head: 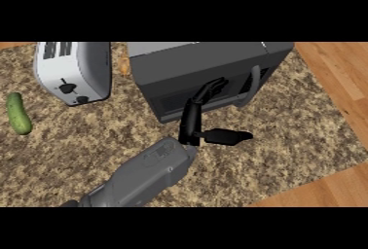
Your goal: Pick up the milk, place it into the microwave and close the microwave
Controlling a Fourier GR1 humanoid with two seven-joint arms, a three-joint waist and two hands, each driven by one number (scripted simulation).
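Your left hand (193, 116) is open: fingers (208, 91) stretched up against the dark front of the microwave (208, 61), thumb jutting right, just left of the door handle (253, 83). The milk does not show from here. On the table (302, 126), a toaster (72, 68) and a cucumber (19, 113) sit well left.
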